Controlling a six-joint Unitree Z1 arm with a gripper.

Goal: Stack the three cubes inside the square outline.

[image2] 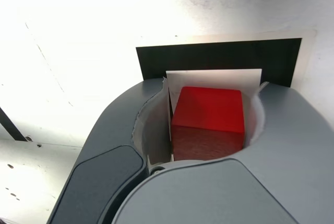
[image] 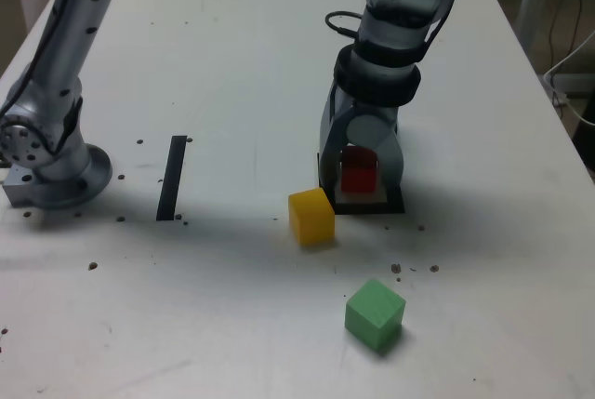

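Note:
The red cube rests on the white centre of the square outline. My gripper points straight down over it with one jaw on each side of the cube. The jaws stand slightly open, and a thin gap shows beside the cube in the wrist view. The yellow cube sits on the table just off the outline's corner, toward the exterior view's left. The green cube lies nearer the front edge, apart from both.
A straight black strip lies on the white table toward the exterior view's left. The arm's base stands at the far left. Small dark specks dot the tabletop.

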